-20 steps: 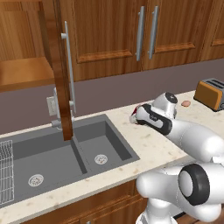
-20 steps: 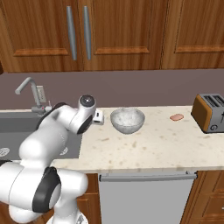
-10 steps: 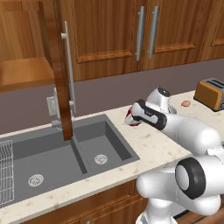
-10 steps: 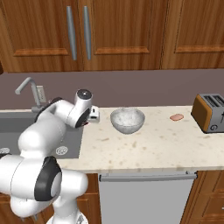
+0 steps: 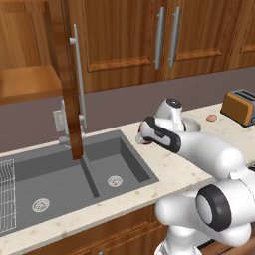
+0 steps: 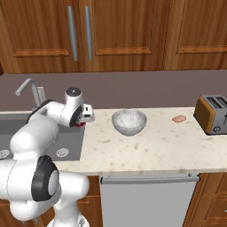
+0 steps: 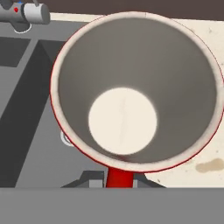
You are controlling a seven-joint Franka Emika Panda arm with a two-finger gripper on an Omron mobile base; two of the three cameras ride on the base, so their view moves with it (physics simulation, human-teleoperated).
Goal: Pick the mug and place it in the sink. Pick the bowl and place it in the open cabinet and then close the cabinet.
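Mug (image 7: 131, 100) in red sits clamped in the gripper (image 5: 144, 138), whose jaws are closed on its handle side; the hand view looks straight down into the white inside, with a red strip of the mug showing at the bottom between the finger tips. In the left base view only a sliver of red shows under the hand, held above the counter (image 6: 155, 148) just beside the sink's right rim. From the hand view the mug seems to straddle the line between basin and countertop, though how high it hangs is hard to judge. The sink (image 5: 60, 174) has two dark grey basins with round drains and a white wire rack (image 5: 6, 194) at the far left. The bowl (image 6: 129, 121) stands upright on the counter, near the gripper and to its right. The cabinet (image 5: 27, 82) is open, its door (image 5: 67, 79) swung out over the sink. A toaster (image 6: 213, 114) stands at the far right of the counter.
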